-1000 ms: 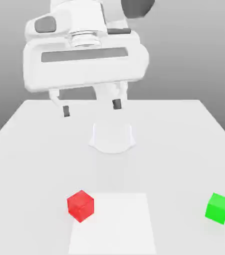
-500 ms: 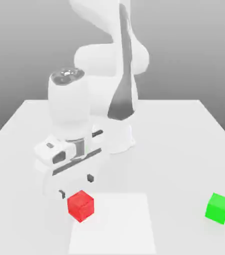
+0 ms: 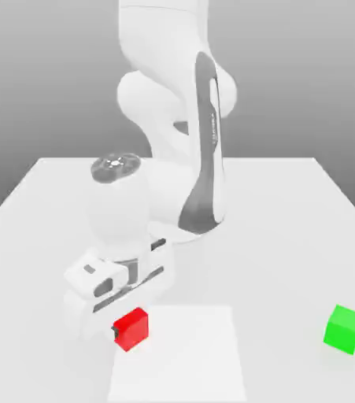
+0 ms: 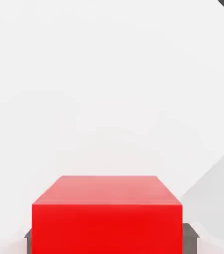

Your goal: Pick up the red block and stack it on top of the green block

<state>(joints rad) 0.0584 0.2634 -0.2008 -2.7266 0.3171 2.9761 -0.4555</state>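
The red block (image 3: 132, 327) sits low on the table (image 3: 290, 220) at the far left corner of a paler square patch (image 3: 188, 358). My gripper (image 3: 130, 332) is down over it, and a dark fingertip (image 3: 116, 336) shows at the block's side toward the exterior view's left. In the hand view the red block (image 4: 107, 218) lies between two dark fingers (image 4: 190, 238) that press against its two sides, so my gripper (image 4: 107, 239) is shut on it. The green block (image 3: 345, 328) stands alone far off to the exterior view's right.
The arm's white base (image 3: 192, 228) rises at the middle of the table behind the gripper. The hand's bulky white body (image 3: 109, 287) hangs just above the red block. Bare table surface stretches between the two blocks.
The hand has dropped from high above the table down onto the red block, and its fingers now grip the block's sides. The green block has not moved.
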